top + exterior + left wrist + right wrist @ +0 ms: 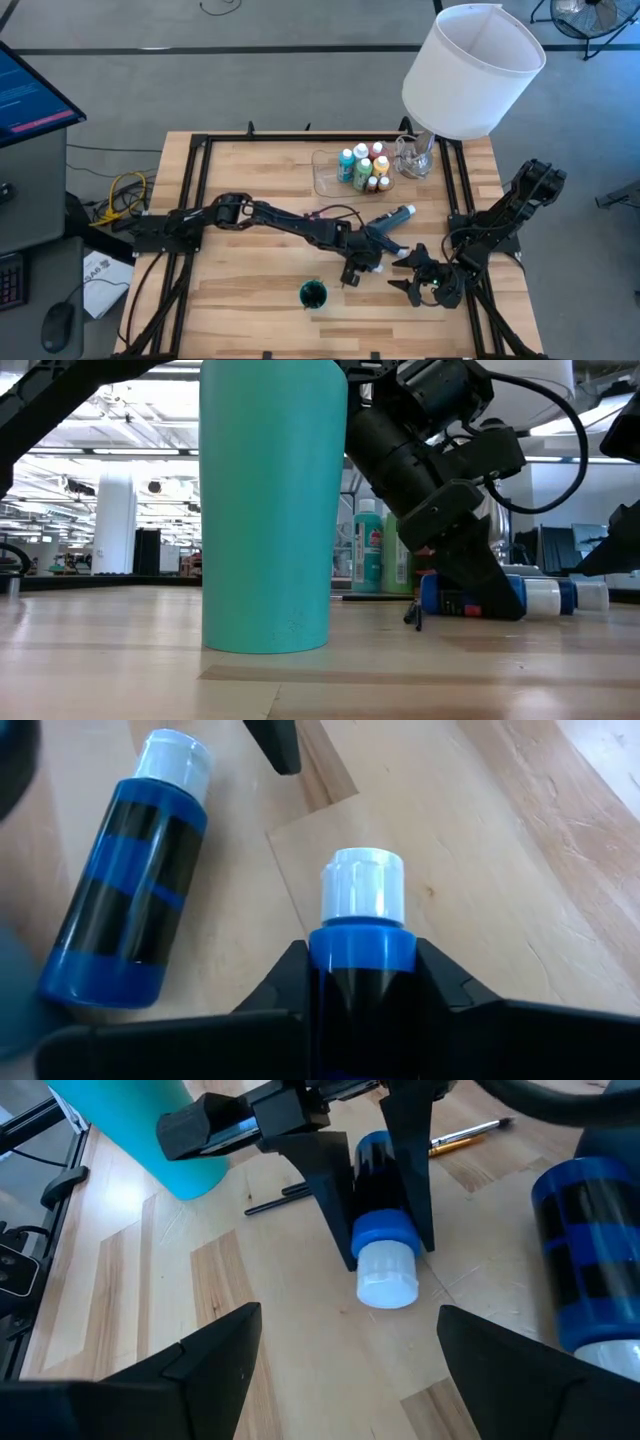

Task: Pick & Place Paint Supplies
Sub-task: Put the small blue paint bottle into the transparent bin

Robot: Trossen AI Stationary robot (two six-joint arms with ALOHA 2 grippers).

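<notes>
My left gripper (378, 252) reaches across the table's middle and is shut on a blue white-capped paint bottle (360, 935) that lies on the wood, its cap (387, 1276) pointing at my right gripper (350, 1316). That gripper stands open just short of the cap, with nothing between its fingers. A second blue bottle (125, 910) lies on its side close by, on the far side. A thin dark brush (280, 1198) and a yellow-handled brush (465, 1136) lie flat on the wood behind the held bottle. My left gripper pinches the blue bottle between its two fingers, on the body's two sides just below the shoulder (360, 942). The fingers (335, 1190) slant down from the table's left and lie along the bottle. The bottle looks to lie on the table, cap clear of the fingertips.
A teal cup (313, 294) stands near the front edge. A clear tray (325, 178) with several paint bottles and a glass jar (415, 155) sit at the far side, under a big white lampshade (470, 70). Black rails (190, 200) frame the table.
</notes>
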